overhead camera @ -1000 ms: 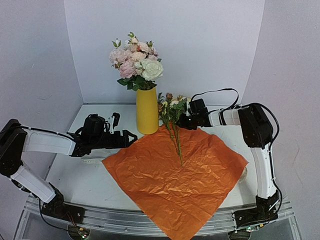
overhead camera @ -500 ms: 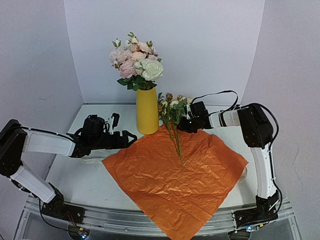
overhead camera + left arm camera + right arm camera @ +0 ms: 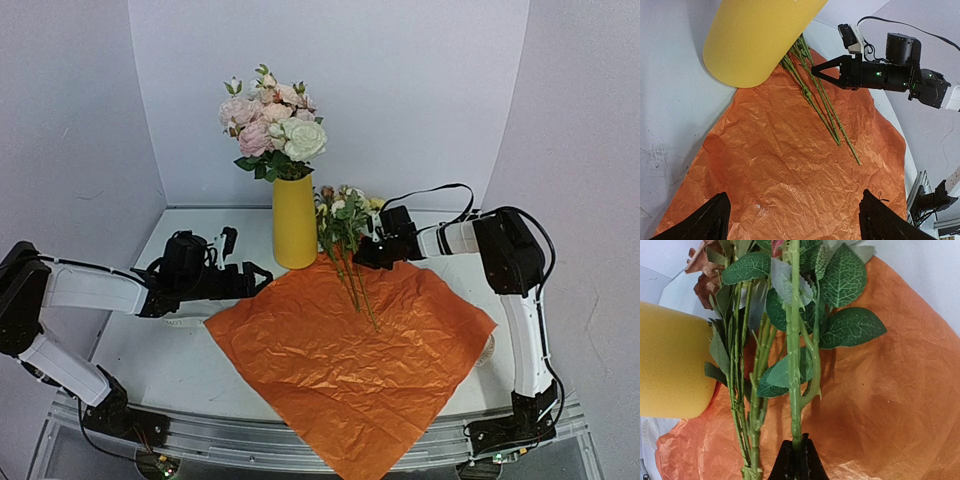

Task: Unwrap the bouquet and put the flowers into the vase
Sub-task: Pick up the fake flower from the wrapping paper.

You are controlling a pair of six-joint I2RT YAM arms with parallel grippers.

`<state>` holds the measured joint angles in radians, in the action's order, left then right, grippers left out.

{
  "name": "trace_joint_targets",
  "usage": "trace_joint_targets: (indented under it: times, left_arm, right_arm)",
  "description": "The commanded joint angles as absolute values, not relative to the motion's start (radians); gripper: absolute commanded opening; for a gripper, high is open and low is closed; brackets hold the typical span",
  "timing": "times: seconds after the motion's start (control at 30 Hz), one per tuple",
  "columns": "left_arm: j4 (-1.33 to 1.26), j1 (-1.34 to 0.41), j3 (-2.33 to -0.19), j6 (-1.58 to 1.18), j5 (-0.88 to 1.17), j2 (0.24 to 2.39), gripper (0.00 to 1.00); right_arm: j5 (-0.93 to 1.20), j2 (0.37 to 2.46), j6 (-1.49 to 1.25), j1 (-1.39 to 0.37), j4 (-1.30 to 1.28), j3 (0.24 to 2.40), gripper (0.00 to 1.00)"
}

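The bouquet lies unwrapped: its crinkled orange paper (image 3: 350,360) is spread flat, and the flowers (image 3: 343,215) rest on its far corner with their stems (image 3: 825,110) pointing toward me. My right gripper (image 3: 358,255) is shut on one thick green stem (image 3: 794,365). The other thin stems lie loose to its left. The yellow vase (image 3: 295,225) stands just left of the blooms, with a big bunch of white and pink roses (image 3: 270,125) in it. My left gripper (image 3: 262,278) hovers open at the paper's left corner, holding nothing.
White walls close in the back and both sides. The table's near edge has a silver metal rail (image 3: 300,440). A pale strip (image 3: 185,320) lies under the left arm beside the paper. The paper's near corner hangs over the front edge.
My right gripper has shut on the stem. The blooms have risen slightly and the stems' lower ends have swung a little to the right. The left arm has stayed put.
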<state>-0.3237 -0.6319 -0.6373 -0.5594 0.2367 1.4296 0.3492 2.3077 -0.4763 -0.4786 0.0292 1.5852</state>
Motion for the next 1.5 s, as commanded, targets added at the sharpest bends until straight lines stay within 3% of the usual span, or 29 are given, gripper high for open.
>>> trace_joint_targets:
  times: [0.0, 0.33, 0.53, 0.9, 1.17, 1.47]
  left_arm:
    - [-0.36, -0.632, -0.619, -0.568, 0.248, 1.37, 0.9]
    - [-0.36, -0.634, -0.627, -0.573, 0.266, 1.339, 0.9]
    - [-0.368, -0.644, -0.677, -0.575, 0.318, 1.369, 0.89]
    - [-0.456, -0.849, -0.865, -0.665, 0.289, 1.36, 0.88]
    - [-0.547, -1.043, -1.053, -0.645, 0.224, 1.509, 0.8]
    - [-0.575, -1.123, -1.308, -0.618, 0.223, 1.676, 0.7]
  right_arm:
    - [0.25, 2.214, -0.471, -0.482, 0.043, 1.533, 0.0]
    - [0.035, 1.943, -0.468, -0.465, 0.065, 1.358, 0.0]
    - [0.122, 1.842, -0.446, -0.466, 0.135, 1.301, 0.0]
    - [0.345, 1.351, -0.454, -0.481, 0.407, 0.865, 0.0]
    - [0.306, 1.01, -0.495, -0.649, 0.425, 0.68, 0.0]
    - [0.321, 0.88, -0.504, -0.722, 0.433, 0.624, 0.0]
